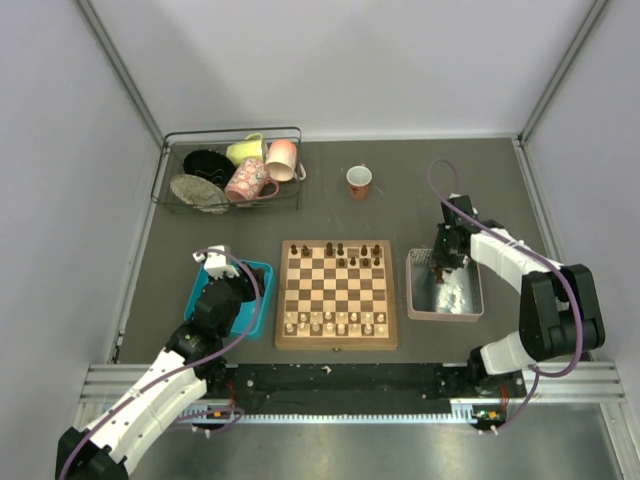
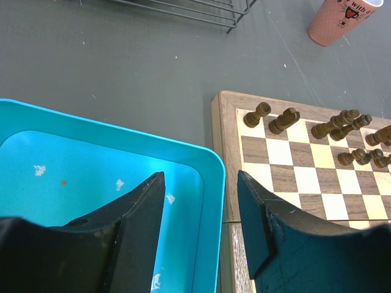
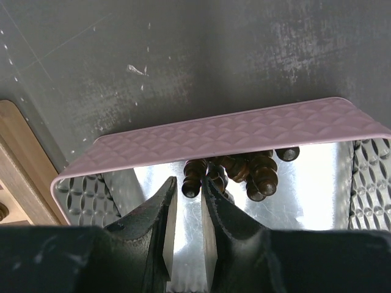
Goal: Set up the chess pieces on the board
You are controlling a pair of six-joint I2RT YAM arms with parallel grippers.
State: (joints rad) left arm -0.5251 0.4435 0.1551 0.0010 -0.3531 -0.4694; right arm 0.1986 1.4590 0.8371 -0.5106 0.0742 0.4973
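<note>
left end effector (image 2: 201,213) open, empty over blue tray (image 2: 208,165) by the board (image 1: 336,343). right end effector (image 3: 187,189), jaws a slit apart, at chess pieces (image 3: 244,171) heaped in pink tray (image 3: 214,137); cant tell if gripping. pickup step imo, next: firm pinch, lift straight.

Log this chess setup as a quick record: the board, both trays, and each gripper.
Board: dark chess pieces on far rows, pale pieces on near rows
Blue tray: no pieces visible
Pink-rimmed tray: heap of dark pieces at far end
Left gripper: open, empty, over blue tray's edge
Right gripper: down in pink-rimmed tray, tips at a piece, grip unclear
</note>
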